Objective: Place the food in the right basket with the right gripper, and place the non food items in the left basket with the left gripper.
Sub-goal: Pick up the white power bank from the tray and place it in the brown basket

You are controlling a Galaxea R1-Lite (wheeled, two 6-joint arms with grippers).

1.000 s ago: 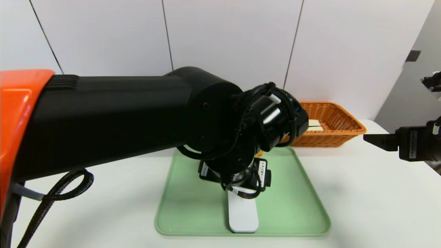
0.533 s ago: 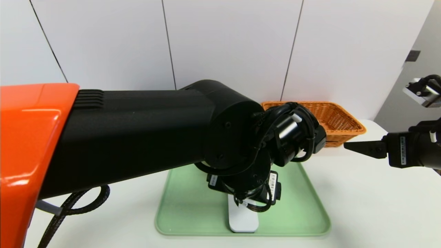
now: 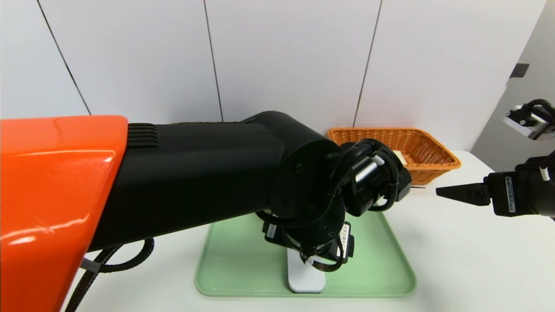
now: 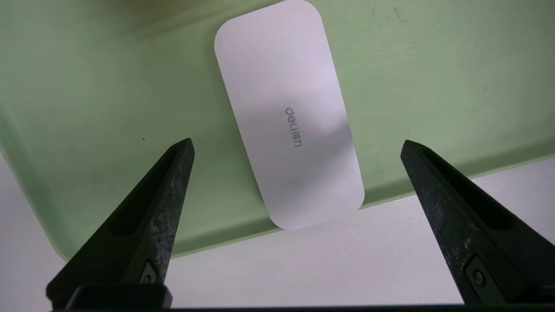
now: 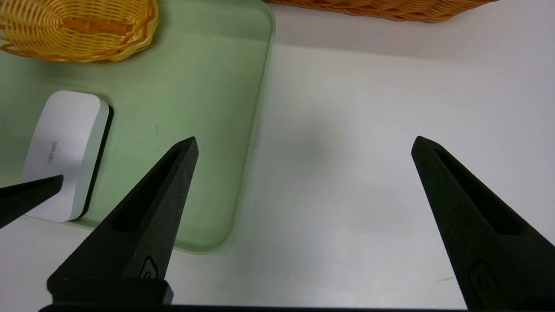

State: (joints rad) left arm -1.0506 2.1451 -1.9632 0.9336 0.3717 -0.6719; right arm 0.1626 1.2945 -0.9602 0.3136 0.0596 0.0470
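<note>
Case [image 4: 290, 117] between left tool's [image 4: 297, 147] fingers

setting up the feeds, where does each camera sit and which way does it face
Head view: on the head, facing forward and down at the tray; both arms show.
Left wrist view: on the left wrist, facing down at the white case; its own jaws show.
Right wrist view: on the right wrist, facing down; both grippers' jaws show.
Both wrist views share case and tray.
</note>
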